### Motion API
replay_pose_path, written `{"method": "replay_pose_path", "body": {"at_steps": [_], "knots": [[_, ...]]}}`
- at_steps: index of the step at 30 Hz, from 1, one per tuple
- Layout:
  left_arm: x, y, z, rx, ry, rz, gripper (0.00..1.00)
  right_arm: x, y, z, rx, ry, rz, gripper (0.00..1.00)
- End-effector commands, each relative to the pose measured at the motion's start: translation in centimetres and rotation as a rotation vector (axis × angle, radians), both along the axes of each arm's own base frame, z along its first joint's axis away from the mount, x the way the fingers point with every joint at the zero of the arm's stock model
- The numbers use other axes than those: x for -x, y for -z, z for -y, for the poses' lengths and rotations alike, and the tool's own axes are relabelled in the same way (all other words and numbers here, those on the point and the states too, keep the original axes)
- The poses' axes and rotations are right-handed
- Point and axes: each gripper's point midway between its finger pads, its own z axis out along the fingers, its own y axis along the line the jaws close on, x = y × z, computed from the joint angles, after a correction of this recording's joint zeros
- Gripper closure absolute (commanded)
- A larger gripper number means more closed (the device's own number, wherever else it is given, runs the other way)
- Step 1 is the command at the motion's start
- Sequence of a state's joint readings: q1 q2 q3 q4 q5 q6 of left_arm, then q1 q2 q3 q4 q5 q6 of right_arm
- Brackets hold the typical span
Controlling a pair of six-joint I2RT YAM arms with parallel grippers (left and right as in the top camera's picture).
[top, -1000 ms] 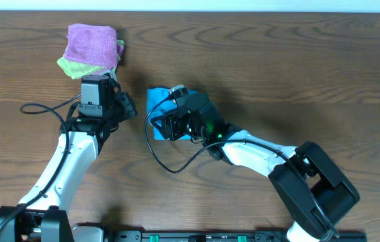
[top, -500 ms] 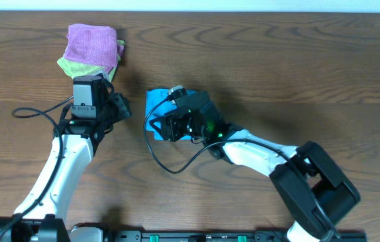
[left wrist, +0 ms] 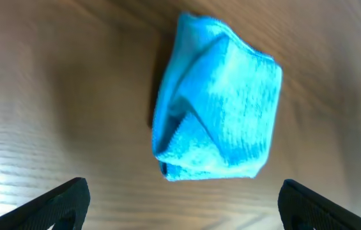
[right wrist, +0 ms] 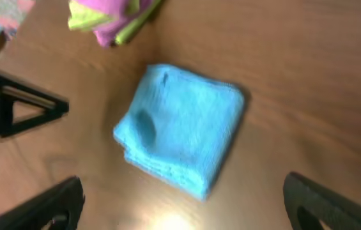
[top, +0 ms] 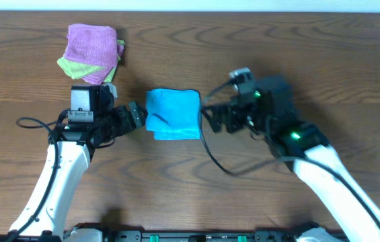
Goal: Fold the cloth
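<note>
Blue cloth (top: 173, 114): folded into a small thick square. It lies flat on the bench (top: 297, 47), between the two hands.
Left hand (top: 138, 115): open and holding nothing. The cloth is just in front of its tips. I cannot tell if they touch.
Right hand (top: 211, 117): open and holding nothing. The cloth is in front of it, near but apart.
Pink and green cloths (top: 92, 50): a small pile off to the side of the left hand, apart from the blue cloth.
Top view only: shows both hands at once, one on each side of the cloth.
Left wrist view only: shows both fingers (left wrist: 62, 201) far apart, and a bumpy crease on the cloth's near side.
Right wrist view only: shows the stacked layers along the cloth's near edge and a dent on top. The left hand sits beside the cloth.
</note>
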State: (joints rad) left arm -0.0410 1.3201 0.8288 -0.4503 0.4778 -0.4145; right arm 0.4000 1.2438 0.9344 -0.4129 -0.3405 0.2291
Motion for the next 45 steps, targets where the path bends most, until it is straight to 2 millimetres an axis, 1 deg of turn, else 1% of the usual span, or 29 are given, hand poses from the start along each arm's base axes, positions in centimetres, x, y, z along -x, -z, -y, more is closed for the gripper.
{"method": "replay_pose_path", "body": {"at_steps": [1,3,5,8,10,14,20,22,26,31,35,39,45], "knots": [[0.7,-0.5,1.2,0.073,0.041,-0.008,0.05,1.6,-1.5,2.3,0.076,-0.023,0.066,0.01],[1.1,-0.2,1.3,0.091,0.032,-0.029,0.05,2.9,-1.4,4.0,0.124,0.009,0.055,0.01],[1.7,0.7,1.4,0.103,0.017,-0.059,0.05,4.1,-1.3,5.3,0.144,0.031,0.052,0.01],[2.8,2.2,2.2,0.163,0.017,-0.093,0.04,6.2,-1.2,6.9,0.134,0.064,0.074,0.01],[3.6,3.4,2.8,0.222,0.007,-0.111,0.04,7.9,-0.7,8.0,0.106,0.104,0.098,0.01],[4.5,4.9,3.3,0.287,-0.021,-0.130,0.05,10.5,0.8,9.3,0.053,0.174,0.101,0.01],[5.1,6.3,3.4,0.342,-0.096,-0.152,0.05,13.1,2.8,10.2,-0.031,0.250,0.089,0.01],[5.0,6.6,3.4,0.357,-0.122,-0.150,0.05,13.5,2.8,10.5,-0.055,0.277,0.096,0.01],[4.7,7.0,3.5,0.375,-0.182,-0.147,0.05,13.6,2.6,10.7,-0.066,0.293,0.105,0.01],[4.0,7.1,4.1,0.347,-0.226,-0.128,0.05,13.6,2.7,10.6,-0.066,0.292,0.104,0.01],[3.6,7.9,4.0,0.309,-0.306,-0.140,0.05,13.8,3.0,10.7,-0.060,0.293,0.089,0.01],[2.6,8.2,4.4,0.336,-0.319,-0.125,0.05,13.9,3.0,10.7,-0.059,0.293,0.087,0.01],[1.7,9.1,4.8,0.370,-0.345,-0.138,0.05,13.9,3.0,10.7,-0.059,0.293,0.087,0.01]]}}
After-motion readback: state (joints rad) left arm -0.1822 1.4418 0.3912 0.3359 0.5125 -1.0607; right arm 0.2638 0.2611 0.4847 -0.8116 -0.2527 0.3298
